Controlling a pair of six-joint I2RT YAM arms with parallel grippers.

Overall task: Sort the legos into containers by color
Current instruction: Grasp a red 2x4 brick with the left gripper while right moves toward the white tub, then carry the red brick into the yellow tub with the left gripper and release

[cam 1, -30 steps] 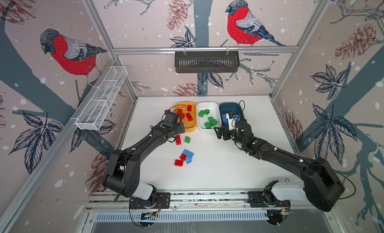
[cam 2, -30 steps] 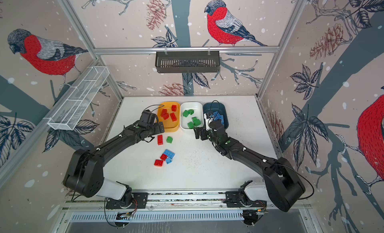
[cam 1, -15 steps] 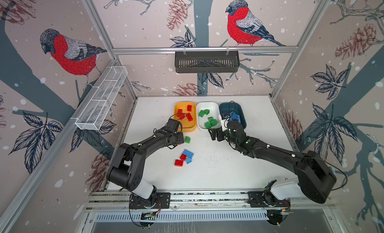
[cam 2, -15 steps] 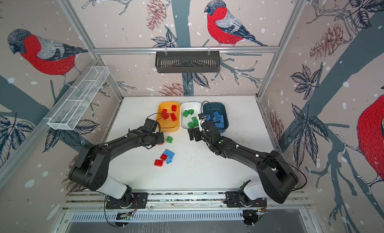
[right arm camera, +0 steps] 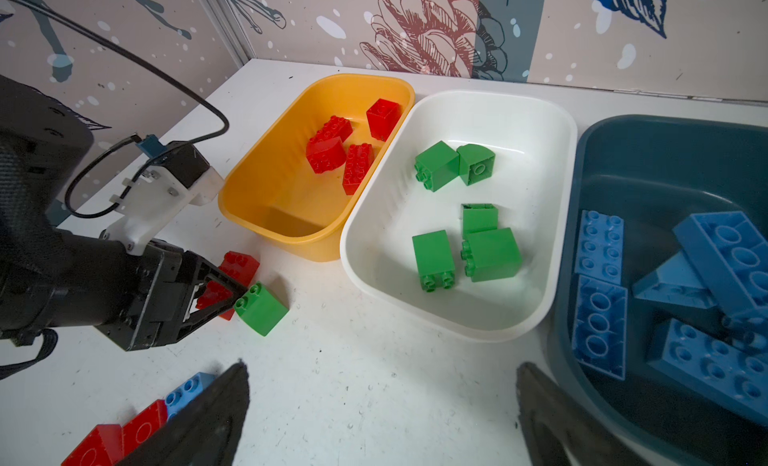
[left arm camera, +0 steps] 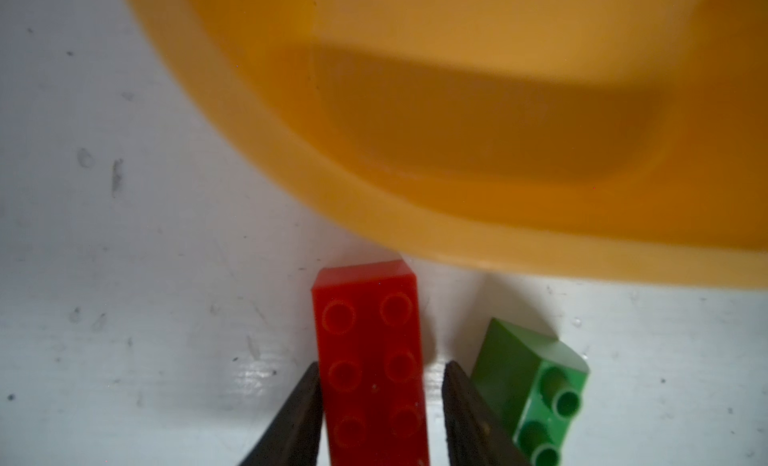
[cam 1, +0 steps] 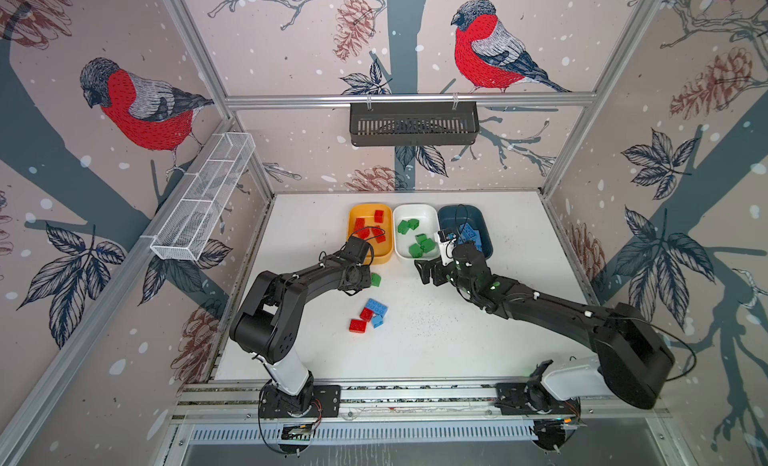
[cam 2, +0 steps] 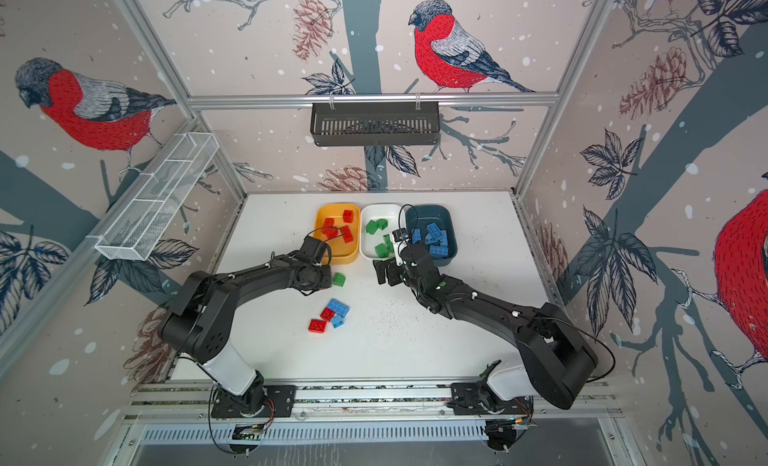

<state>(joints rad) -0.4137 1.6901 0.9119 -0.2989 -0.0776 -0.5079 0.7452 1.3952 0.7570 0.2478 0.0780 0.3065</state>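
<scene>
The red brick (left arm camera: 370,368) is lying studs-up on the tabletop (left arm camera: 124,276), its end just beside the near wall of the yellow-orange tub (left arm camera: 457,239). The left claw (left arm camera: 381,363) is straddling it with jaws standing narrow. One finger (left arm camera: 291,426) is touching its side and a thin gap is showing at the other, so a firm grip cannot be told. A green brick (left arm camera: 528,372) is sitting just beside. The white tub (cam 1: 395,239) and teal tub (cam 1: 484,218) are standing alongside, toward the far edge. The right claw (cam 1: 430,273) is hovering wide open and empty before the white tub.
</scene>
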